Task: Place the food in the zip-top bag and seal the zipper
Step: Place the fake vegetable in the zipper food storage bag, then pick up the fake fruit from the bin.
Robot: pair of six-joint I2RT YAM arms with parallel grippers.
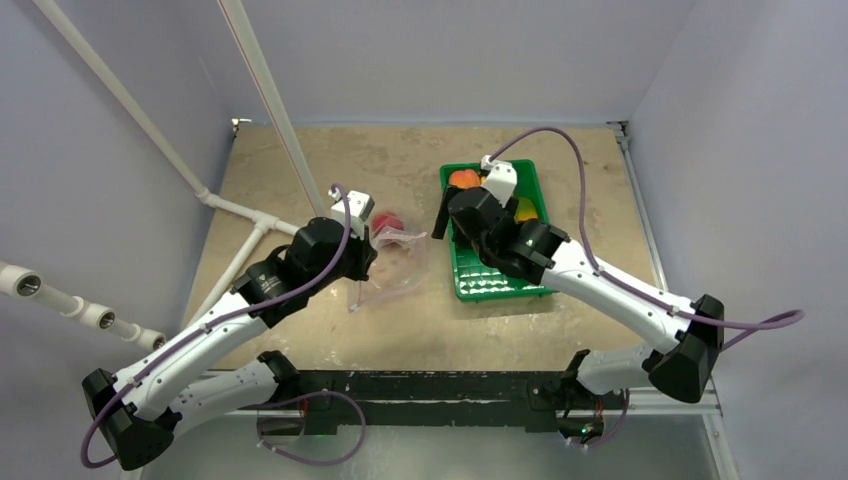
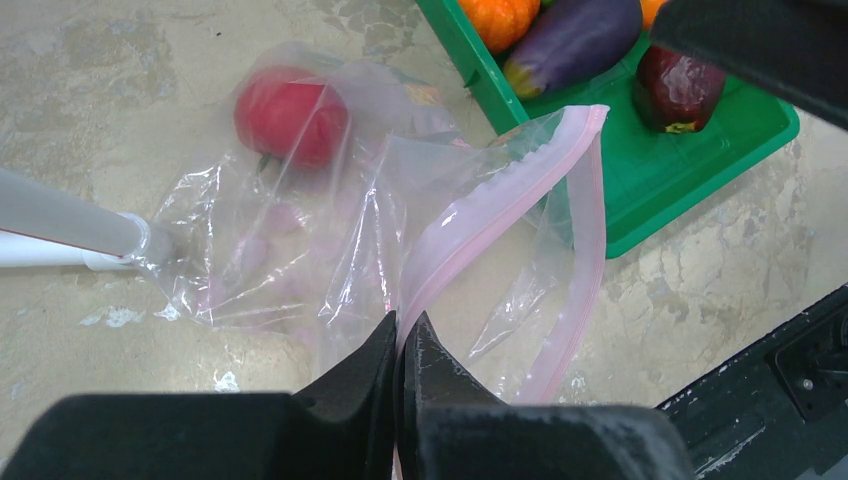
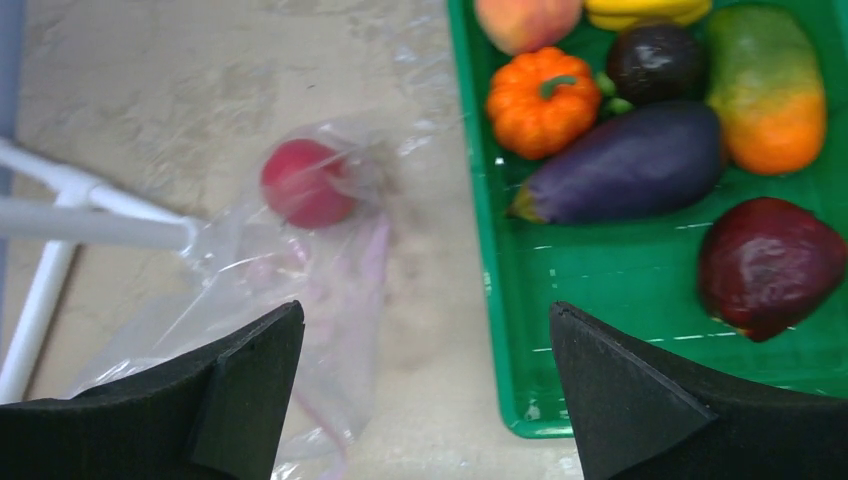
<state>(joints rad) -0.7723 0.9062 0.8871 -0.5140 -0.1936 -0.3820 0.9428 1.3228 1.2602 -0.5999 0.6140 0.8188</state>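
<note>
Left gripper (image 2: 400,335) pinched tight on the zipper (image 2: 500,190), one lip raised, mouth gaping. Right gripper (image 3: 425,330) spread wide, holding nothing, over the green tray (image 3: 620,290) edge. Zip-top bag (image 2: 290,250) lies on the table (image 2: 100,100) just beside the tray. Eggplant (image 3: 625,160), dark red fruit (image 3: 765,265) and pumpkin (image 3: 540,100) sit in the tray. Red fruit (image 2: 290,115) shows through the bag's plastic.

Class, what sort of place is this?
Probably a robot lab cell: plain walls around the table, the left gripper pinching a zip-top bag, the right gripper near toy-looking food in a green tray.
</note>
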